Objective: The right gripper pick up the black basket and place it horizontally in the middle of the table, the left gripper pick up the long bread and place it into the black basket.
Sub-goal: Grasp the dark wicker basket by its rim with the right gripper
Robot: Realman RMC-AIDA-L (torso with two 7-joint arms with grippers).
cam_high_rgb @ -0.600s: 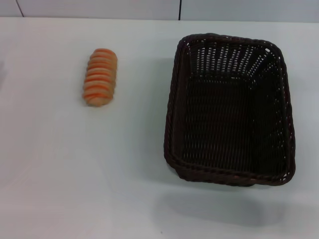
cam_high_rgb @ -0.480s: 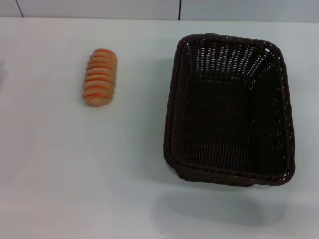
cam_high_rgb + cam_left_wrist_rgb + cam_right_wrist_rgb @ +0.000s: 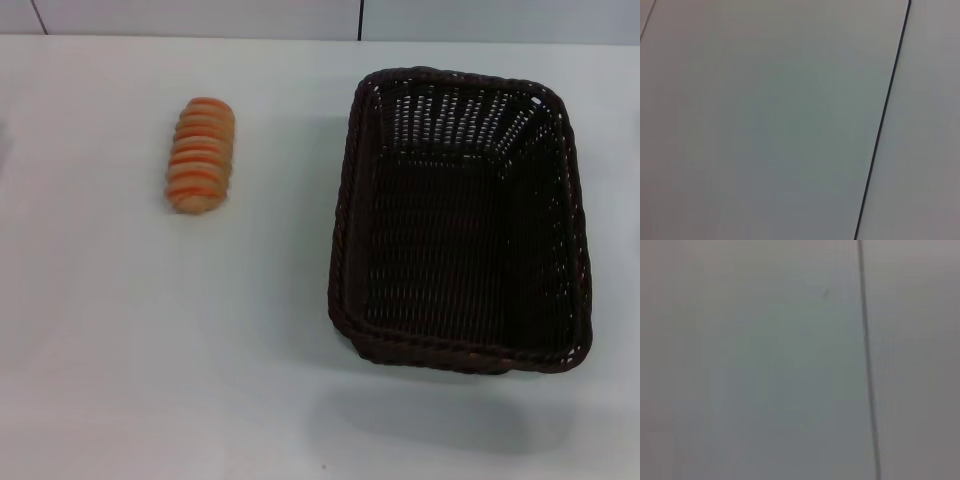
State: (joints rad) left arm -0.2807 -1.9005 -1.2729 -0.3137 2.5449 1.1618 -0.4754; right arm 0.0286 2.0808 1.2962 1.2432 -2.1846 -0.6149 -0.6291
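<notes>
The black basket (image 3: 462, 220) stands on the right half of the white table (image 3: 150, 340), its long side running away from me, and it is empty. The long bread (image 3: 201, 154) lies on the table's left part, orange stripes up, well apart from the basket. Neither gripper nor either arm shows in the head view. Both wrist views show only a plain pale surface with a thin dark seam line (image 3: 882, 120) and no fingers.
The table's far edge meets a pale wall with a dark vertical seam (image 3: 360, 18). Bare tabletop lies between the bread and the basket and along the front.
</notes>
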